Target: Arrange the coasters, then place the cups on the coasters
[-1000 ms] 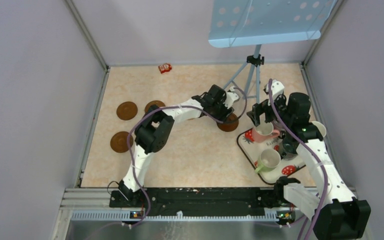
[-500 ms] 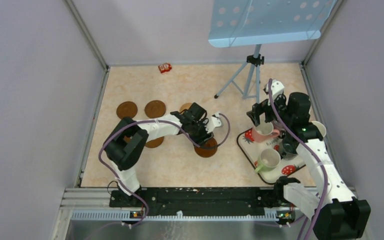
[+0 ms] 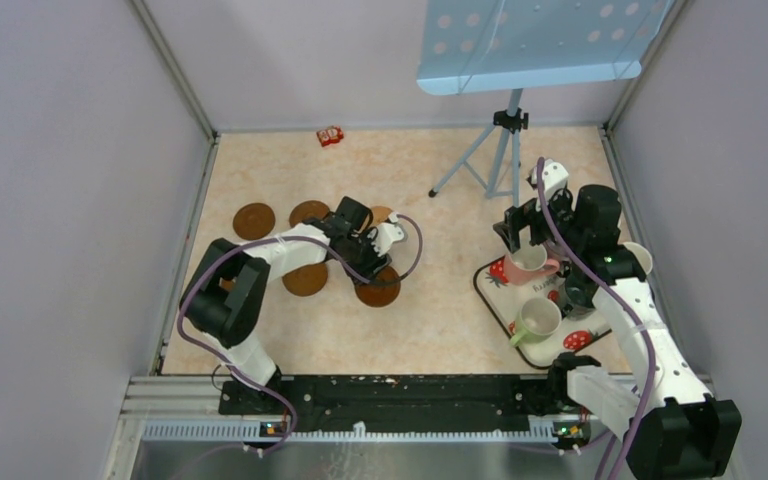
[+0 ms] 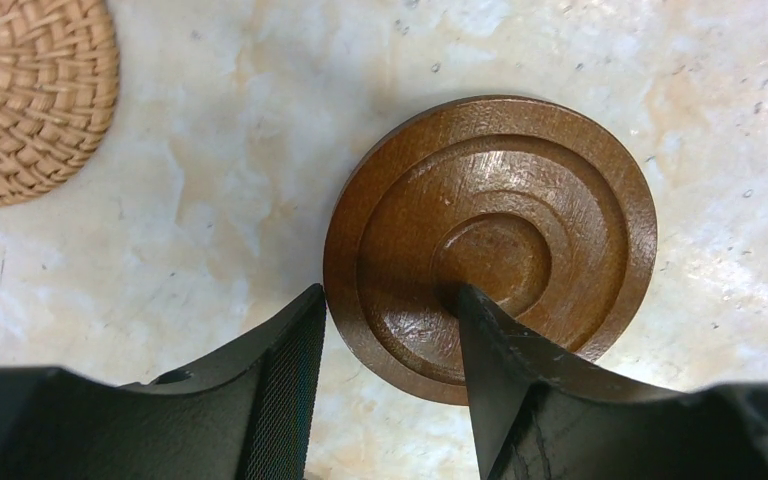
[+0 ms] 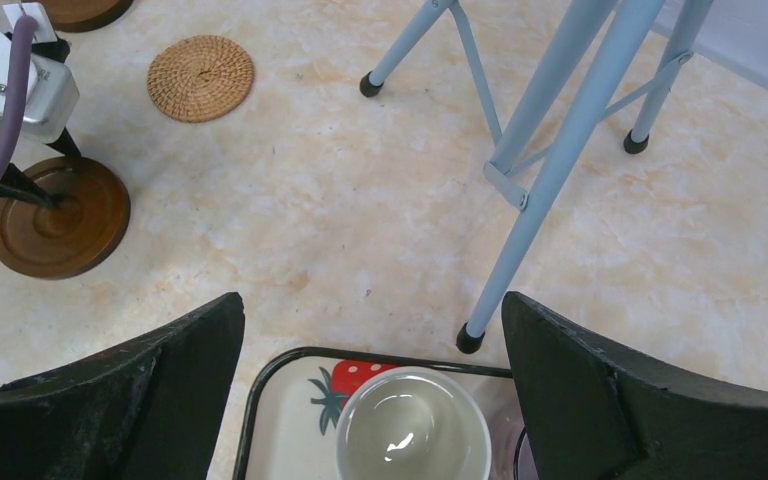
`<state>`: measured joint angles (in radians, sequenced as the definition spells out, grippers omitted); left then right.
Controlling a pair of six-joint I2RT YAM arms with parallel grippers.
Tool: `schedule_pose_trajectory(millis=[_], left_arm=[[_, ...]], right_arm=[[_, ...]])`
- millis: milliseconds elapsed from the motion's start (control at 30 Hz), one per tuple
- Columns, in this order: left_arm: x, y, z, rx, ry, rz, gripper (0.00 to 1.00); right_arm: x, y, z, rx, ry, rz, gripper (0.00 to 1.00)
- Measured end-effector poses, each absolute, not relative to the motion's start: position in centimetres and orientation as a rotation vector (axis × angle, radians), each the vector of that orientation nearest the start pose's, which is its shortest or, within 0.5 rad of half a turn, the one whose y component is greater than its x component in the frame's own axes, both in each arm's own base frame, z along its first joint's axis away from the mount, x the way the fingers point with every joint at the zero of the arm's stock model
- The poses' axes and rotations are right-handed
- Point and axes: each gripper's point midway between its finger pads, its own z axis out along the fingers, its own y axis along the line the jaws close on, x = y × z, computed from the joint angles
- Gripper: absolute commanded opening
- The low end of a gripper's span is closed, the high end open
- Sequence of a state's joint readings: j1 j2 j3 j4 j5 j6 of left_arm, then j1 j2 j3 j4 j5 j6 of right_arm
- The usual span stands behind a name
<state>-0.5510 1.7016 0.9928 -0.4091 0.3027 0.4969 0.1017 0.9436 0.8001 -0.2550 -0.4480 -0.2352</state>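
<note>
A dark brown ring-grooved coaster (image 4: 490, 240) (image 3: 378, 290) lies flat on the table. My left gripper (image 4: 388, 292) (image 3: 368, 268) is shut on it, one finger in its centre hollow and the other against its outer rim. More brown coasters lie at the left (image 3: 254, 221) (image 3: 310, 213) (image 3: 306, 279), and a tan woven one (image 4: 30, 95) (image 5: 200, 78) lies beyond. My right gripper (image 5: 372, 300) (image 3: 522, 235) stands open above a pink cup (image 3: 528, 262) (image 5: 413, 425), apart from it. A yellow-green cup (image 3: 537, 320) shares the tray.
The cups stand on a white strawberry-print tray (image 3: 490, 290) (image 5: 270, 420) at the right. A blue tripod stand (image 3: 500, 150) with a perforated panel (image 3: 530, 40) stands behind it, one foot (image 5: 470, 340) close to the tray. A small red packet (image 3: 331, 136) lies by the back wall.
My left gripper has carried the brown coaster leftward, from beside the tray to next to the other coasters. The right arm has not moved.
</note>
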Motion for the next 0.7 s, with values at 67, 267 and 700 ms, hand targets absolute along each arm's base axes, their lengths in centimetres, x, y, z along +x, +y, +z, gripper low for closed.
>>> schedule_pose_trajectory(millis=[67,267,700], left_arm=[[28.7,-20.9,2.3,1.400,2.276,-0.413,0.57],[29.0,-20.7,2.3,1.394,2.290,-0.403,0.58],[29.8,-20.8,2.4,1.364,2.328,-0.381,0.60]], right_arm=[[31.0,9.9,22.3,-0.609,1.846,0.352,0.98],[31.0,9.9,22.3,-0.609,1.846,0.352,0.98],[31.0,9.9,22.2,-0.615,1.844,0.347,0.98]])
